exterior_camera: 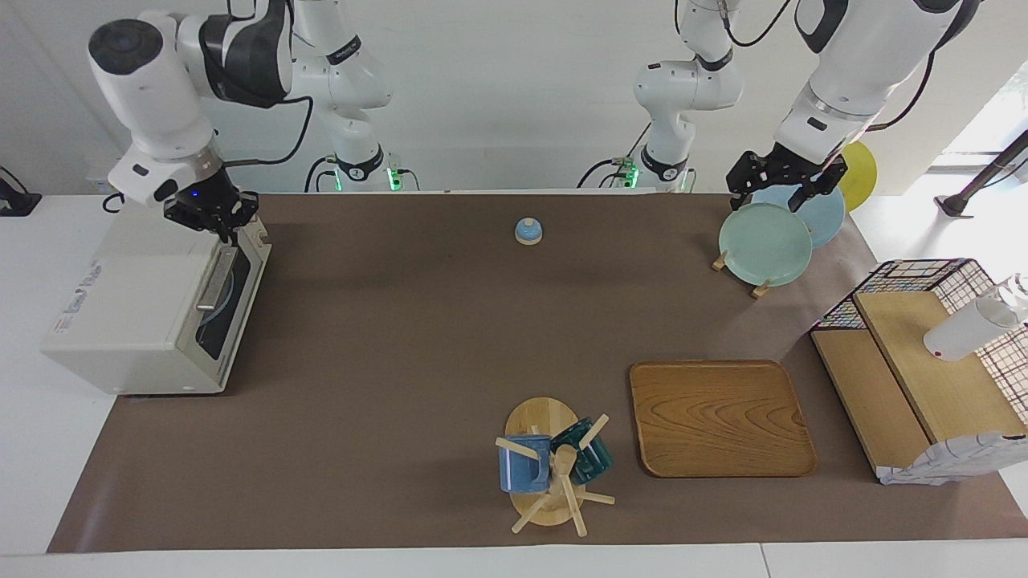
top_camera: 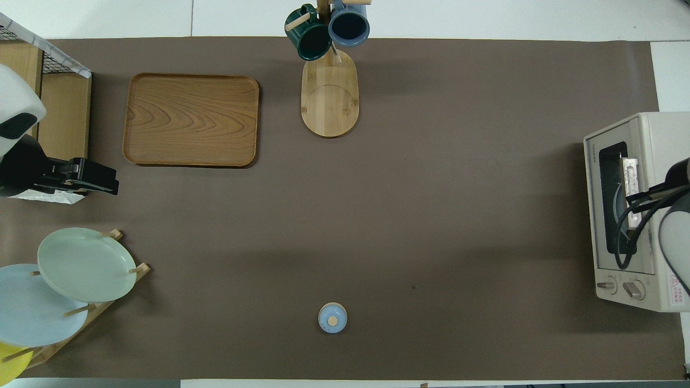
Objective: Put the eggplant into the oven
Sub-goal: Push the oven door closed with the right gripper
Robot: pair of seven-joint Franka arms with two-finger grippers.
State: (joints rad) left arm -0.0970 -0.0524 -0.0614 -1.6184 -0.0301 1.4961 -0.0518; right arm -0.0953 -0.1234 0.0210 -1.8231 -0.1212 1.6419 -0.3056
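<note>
The cream-white oven (exterior_camera: 128,297) (top_camera: 598,215) stands at the right arm's end of the table with its dark glass door up and closed. A pale blue plate (top_camera: 616,202) shows dimly through the glass. The eggplant is hidden. My right gripper (exterior_camera: 213,213) hangs just above the oven's top edge near its middle, holding nothing that I can see. My left gripper (exterior_camera: 783,191) waits open beside the plates in the rack (exterior_camera: 764,243) at the left arm's end.
A small blue bell (exterior_camera: 528,231) sits near the robots at mid-table. A mug tree (exterior_camera: 550,466) with two mugs and a wooden tray (exterior_camera: 720,417) lie farther out. A wire-and-wood shelf (exterior_camera: 923,369) carries a white bottle (exterior_camera: 968,327).
</note>
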